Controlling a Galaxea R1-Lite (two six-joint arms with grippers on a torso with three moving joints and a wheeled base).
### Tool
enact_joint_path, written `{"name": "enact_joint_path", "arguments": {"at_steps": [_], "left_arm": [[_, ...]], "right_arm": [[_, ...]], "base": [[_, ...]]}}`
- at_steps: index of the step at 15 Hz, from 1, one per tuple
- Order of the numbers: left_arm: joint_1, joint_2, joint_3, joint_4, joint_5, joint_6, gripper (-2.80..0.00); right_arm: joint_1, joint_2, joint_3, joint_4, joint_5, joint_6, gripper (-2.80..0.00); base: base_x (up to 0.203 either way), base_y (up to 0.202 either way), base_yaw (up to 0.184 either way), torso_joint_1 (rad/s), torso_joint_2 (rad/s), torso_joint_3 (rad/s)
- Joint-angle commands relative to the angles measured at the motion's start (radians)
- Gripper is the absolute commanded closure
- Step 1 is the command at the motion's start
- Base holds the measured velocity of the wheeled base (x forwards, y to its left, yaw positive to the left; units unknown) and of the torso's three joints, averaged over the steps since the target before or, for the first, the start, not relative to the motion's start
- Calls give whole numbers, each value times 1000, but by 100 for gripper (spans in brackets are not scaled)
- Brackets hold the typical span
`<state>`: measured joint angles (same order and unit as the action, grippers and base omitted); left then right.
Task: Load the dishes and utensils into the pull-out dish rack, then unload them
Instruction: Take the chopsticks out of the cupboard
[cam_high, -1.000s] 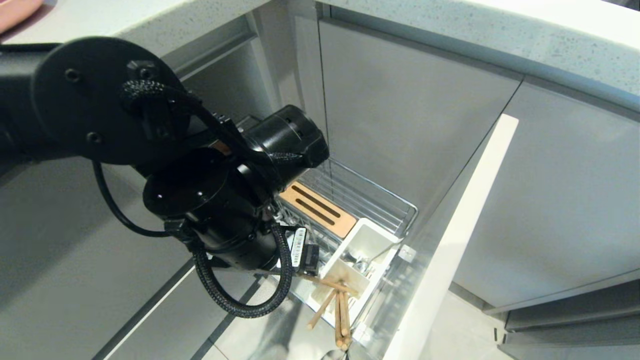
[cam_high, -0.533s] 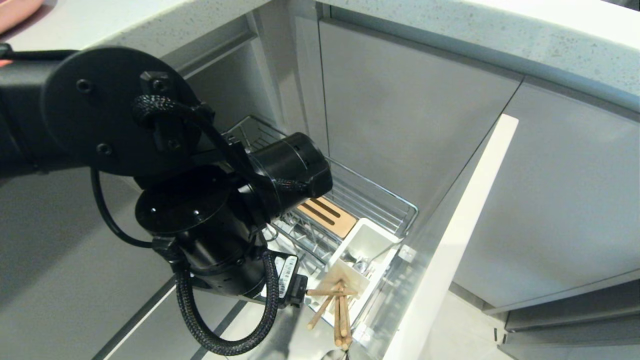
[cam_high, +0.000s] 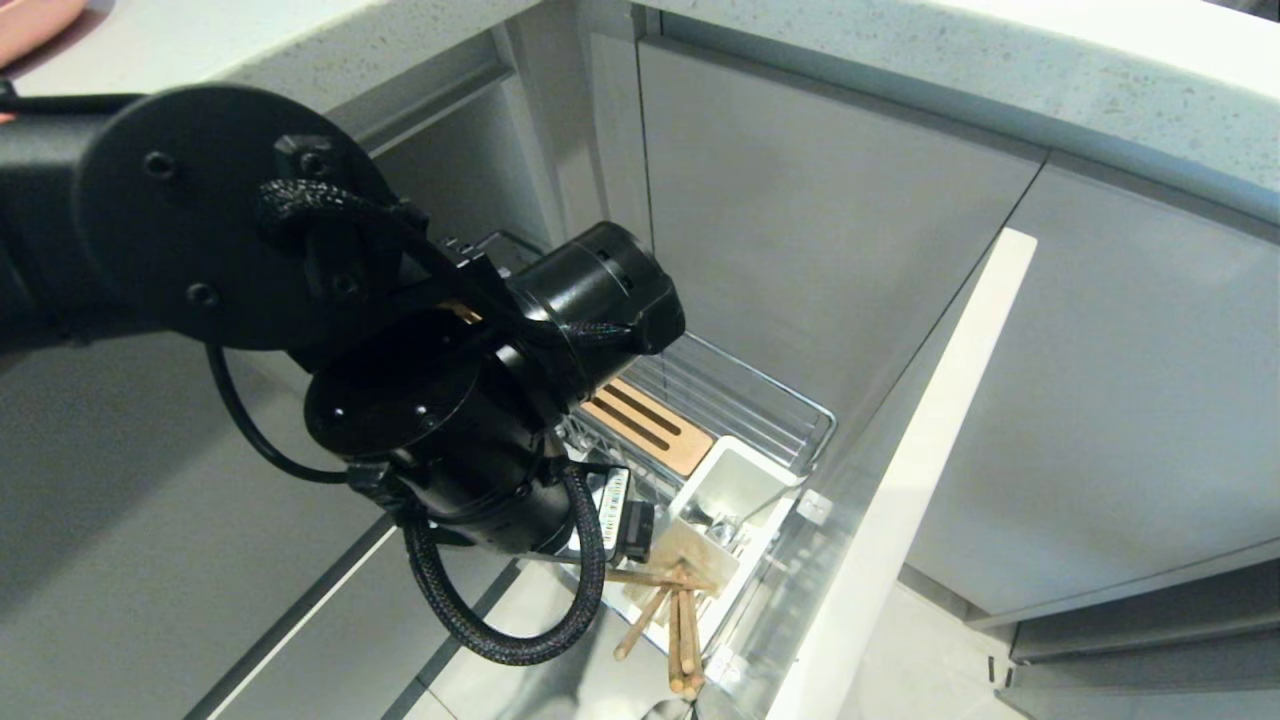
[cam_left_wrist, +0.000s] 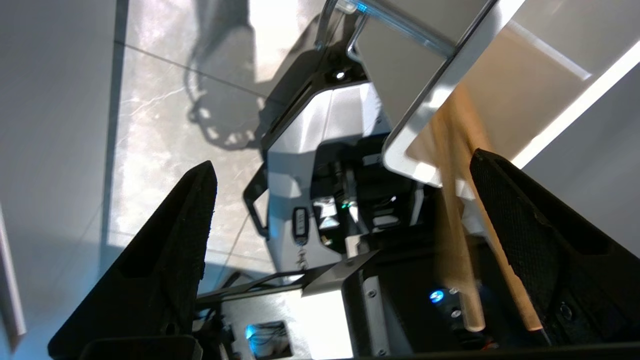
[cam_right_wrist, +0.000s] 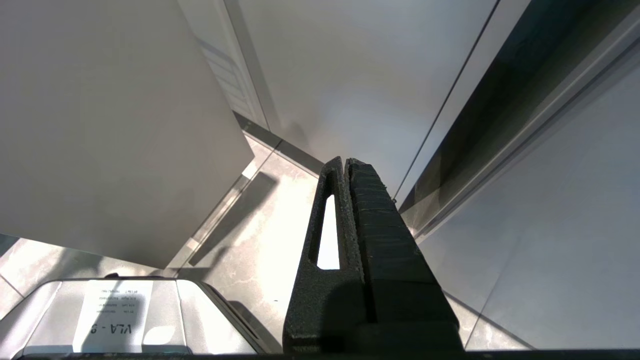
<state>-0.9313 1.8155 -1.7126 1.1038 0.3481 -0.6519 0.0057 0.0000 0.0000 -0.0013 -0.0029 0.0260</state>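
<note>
The pull-out dish rack (cam_high: 745, 395) stands drawn out of the grey cabinet, with its slotted wood strip (cam_high: 650, 428) and white utensil box (cam_high: 735, 485). Several wooden chopsticks (cam_high: 682, 625) lean out of the box's near end, and a bit of silver metal (cam_high: 722, 527) shows inside it. My left arm (cam_high: 450, 400) hangs over the rack and hides its own fingers in the head view. In the left wrist view the left gripper (cam_left_wrist: 344, 159) is open wide, with two chopsticks (cam_left_wrist: 452, 225) close beside one finger (cam_left_wrist: 520, 225). A pink dish edge (cam_high: 30, 20) shows on the counter. My right gripper (cam_right_wrist: 346, 161) is shut and parked near the floor.
The rack's pale front panel (cam_high: 905, 480) juts out toward me on the right of the box. Grey cabinet fronts (cam_high: 820, 220) close in behind and on both sides. The speckled counter (cam_high: 1000, 70) runs above. My own base (cam_left_wrist: 320, 150) shows below the left gripper.
The left wrist dipped down and to the left half a second ago, then came back up toward the chopsticks. The rack has not moved.
</note>
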Motion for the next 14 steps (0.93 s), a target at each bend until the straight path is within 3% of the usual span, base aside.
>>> {"name": "enact_joint_path", "arguments": {"at_steps": [1,6,9,14], "left_arm": [[1,1,-2,-7,2,-12,-280],[-9,34,-5,-15,-20,-14,-280],[-27,42,-28,-5,-111,-11,-280],[-29,45,-36,109,-121,0,-280]], "right_arm": [[0,0,2,0,0,0,0],[0,0,1,0,0,0,0],[2,0,1,0,0,0,0],[0,0,2,0,0,0,0]], "base": [[0,0,0,0,0,0],[0,0,0,0,0,0],[0,0,0,0,0,0],[0,0,0,0,0,0]]}}
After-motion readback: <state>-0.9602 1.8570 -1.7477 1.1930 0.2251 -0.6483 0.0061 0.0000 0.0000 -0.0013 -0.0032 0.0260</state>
